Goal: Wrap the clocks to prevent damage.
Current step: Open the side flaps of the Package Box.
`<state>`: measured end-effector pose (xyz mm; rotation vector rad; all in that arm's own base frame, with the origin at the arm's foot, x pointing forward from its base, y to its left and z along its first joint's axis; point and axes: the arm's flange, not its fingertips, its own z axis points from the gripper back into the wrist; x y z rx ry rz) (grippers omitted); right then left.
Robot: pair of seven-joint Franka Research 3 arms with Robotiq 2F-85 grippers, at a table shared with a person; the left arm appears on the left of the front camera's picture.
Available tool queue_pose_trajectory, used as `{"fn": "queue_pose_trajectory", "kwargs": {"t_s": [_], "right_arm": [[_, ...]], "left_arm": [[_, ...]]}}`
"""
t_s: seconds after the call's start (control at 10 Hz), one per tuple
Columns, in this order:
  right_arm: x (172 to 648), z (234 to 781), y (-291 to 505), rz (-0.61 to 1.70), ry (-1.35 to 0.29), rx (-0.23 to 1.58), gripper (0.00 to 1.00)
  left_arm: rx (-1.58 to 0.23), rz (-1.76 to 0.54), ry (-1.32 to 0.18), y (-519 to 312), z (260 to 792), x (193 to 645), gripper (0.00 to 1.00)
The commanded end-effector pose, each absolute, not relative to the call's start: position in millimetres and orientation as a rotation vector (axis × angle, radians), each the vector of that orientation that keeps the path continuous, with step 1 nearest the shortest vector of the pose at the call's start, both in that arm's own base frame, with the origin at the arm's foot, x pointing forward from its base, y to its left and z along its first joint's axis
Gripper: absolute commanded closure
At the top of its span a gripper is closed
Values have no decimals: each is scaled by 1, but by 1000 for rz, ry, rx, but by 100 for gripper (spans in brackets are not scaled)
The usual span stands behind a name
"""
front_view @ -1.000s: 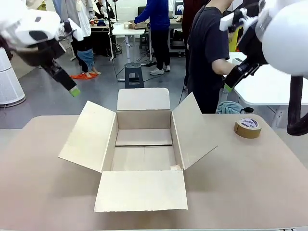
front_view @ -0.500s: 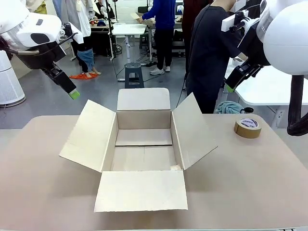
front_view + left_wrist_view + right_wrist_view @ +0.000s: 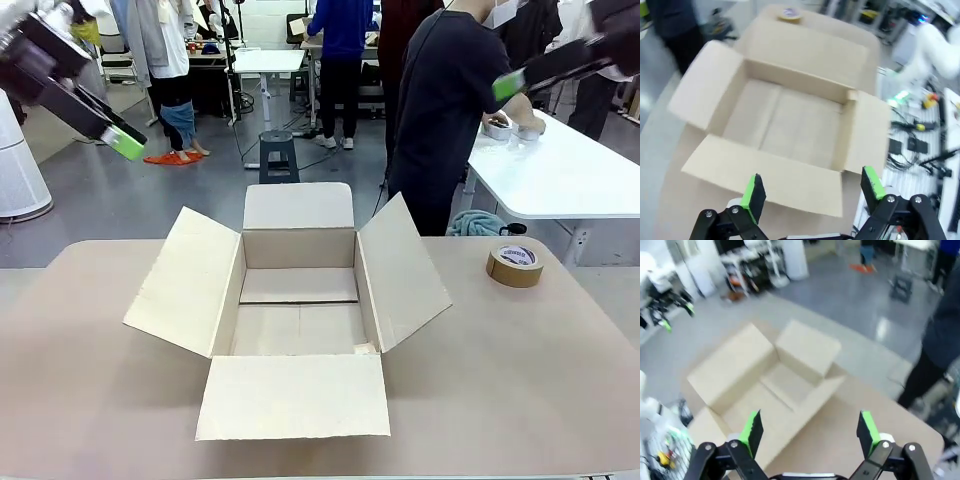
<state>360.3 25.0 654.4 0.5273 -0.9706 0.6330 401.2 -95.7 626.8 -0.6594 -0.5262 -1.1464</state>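
Left arm: lifted high over the bench's left far corner, its tool slanting down toward the cardboard box.
Left tool: fingers spread wide, nothing between them.
Right arm: raised high on the right, its tool reaching leftward, level with the person's arm.
Right tool: fingers spread wide, gripping nothing.
Person: stands beyond the bench, turned to the white table behind, one hand down on it.
Clocks: two small round objects lie on that table by the person's hand; too small to tell whether they are clocks.
Box count: one, mid-bench, all four flaps folded out.
Tape roll: one, flat on the bench, well right of the box.
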Motion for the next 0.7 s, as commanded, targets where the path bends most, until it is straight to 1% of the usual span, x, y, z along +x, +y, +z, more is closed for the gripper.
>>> {"fn": "queue_pose_trajectory", "kwargs": {"t_s": [0.0, 0.1, 0.2, 0.3, 0.6], "right_arm": [[356, 643, 17, 731, -1046, 668, 0], [351, 635, 9, 760, -1066, 666, 0], [347, 628, -1, 727, -1039, 627, 0], [341, 624, -13, 745, -1043, 608, 0], [323, 632, -29, 784, -1044, 532, 0]], "left_arm": [[-692, -1245, -536, -79, 639, 414, 0], [-681, -1270, -614, -62, 638, 413, 0], [-628, -1250, -665, -43, 637, 411, 0], [-598, -1233, -745, -21, 642, 405, 0], [-546, -1217, -936, 20, 666, 382, 0]]}}
